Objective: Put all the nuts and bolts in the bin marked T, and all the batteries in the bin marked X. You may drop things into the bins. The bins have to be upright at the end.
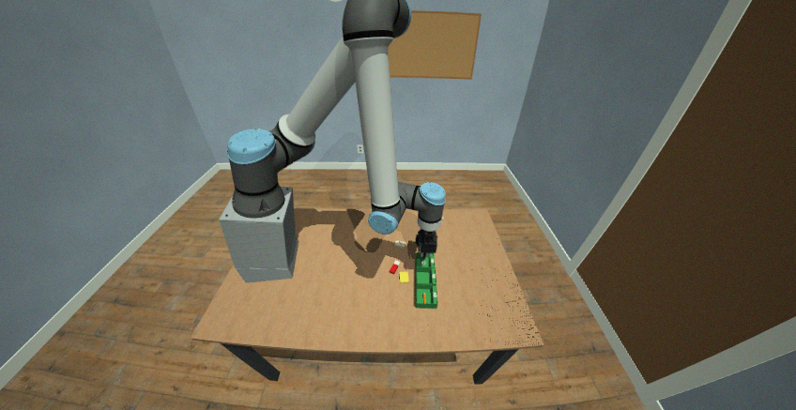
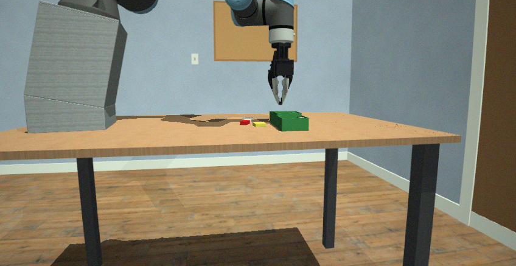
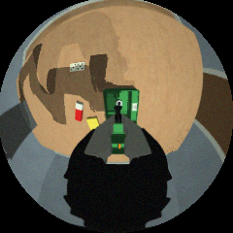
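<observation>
Three green bins stand upright in a row. The far bin [image 1: 419, 267] [image 3: 107, 97] holds a small light nut [image 1: 423, 262] [image 3: 118, 103]. The middle bin [image 1: 422, 278] shows nothing inside. The near bin [image 1: 426, 305] [image 2: 294, 124] holds an orange battery [image 1: 424, 297] [image 3: 119, 146]. Each has a white label, but the letters are too small to read. My gripper [image 2: 280, 98] [image 3: 117, 114] points down above the far bin, clear of it. It is shut on what looks like a small dark bolt [image 2: 280, 101] [image 3: 117, 112], mostly hidden by the fingertips.
Left of the bins on the table [image 1: 335, 316] lie a red and white block [image 1: 394, 267] [image 2: 243, 119] [image 3: 79, 113], a yellow block [image 1: 404, 277] [image 2: 259, 123] [image 3: 92, 122] and a white dotted domino-like piece [image 1: 400, 243] [image 3: 77, 67]. The robot's grey pedestal [image 1: 259, 250] stands at the left.
</observation>
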`<state>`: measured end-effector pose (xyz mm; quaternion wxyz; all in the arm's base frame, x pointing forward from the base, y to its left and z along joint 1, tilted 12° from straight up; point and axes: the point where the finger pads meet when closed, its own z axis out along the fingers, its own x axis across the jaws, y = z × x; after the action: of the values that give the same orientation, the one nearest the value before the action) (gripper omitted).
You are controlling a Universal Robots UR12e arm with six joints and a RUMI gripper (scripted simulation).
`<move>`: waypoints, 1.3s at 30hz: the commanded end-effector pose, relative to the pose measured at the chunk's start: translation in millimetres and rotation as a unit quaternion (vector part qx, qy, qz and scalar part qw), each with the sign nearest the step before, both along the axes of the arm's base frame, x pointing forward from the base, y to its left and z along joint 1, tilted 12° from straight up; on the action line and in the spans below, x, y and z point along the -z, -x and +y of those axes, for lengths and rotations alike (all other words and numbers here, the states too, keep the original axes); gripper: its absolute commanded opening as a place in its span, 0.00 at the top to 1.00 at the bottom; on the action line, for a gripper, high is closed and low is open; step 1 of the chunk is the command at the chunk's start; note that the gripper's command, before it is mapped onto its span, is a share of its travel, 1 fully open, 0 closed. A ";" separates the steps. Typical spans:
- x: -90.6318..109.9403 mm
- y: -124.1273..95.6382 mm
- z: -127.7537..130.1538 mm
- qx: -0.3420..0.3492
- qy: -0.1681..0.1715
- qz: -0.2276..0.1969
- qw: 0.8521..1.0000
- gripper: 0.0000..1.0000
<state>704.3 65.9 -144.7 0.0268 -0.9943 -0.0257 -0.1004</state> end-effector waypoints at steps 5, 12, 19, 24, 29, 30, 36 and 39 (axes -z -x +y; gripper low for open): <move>14.9 -3.6 0.8 0.000 0.000 -0.001 1.000 1.00; 24.7 -5.5 1.4 0.000 0.000 -0.001 1.000 1.00; 38.4 -8.3 2.3 0.000 0.000 -0.001 1.000 1.00; 39.3 -8.6 2.3 0.000 0.000 -0.001 1.000 1.00; 39.3 -8.6 2.3 0.000 0.000 -0.001 1.000 1.00; 39.3 -8.6 2.3 0.000 0.000 -0.001 1.000 1.00; 39.3 -8.6 2.3 0.000 0.000 -0.001 1.000 1.00; 39.3 -8.6 2.3 0.000 0.000 -0.001 1.000 0.82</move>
<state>712.4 68.3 -184.6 0.0268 -0.9943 -0.0258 -0.1004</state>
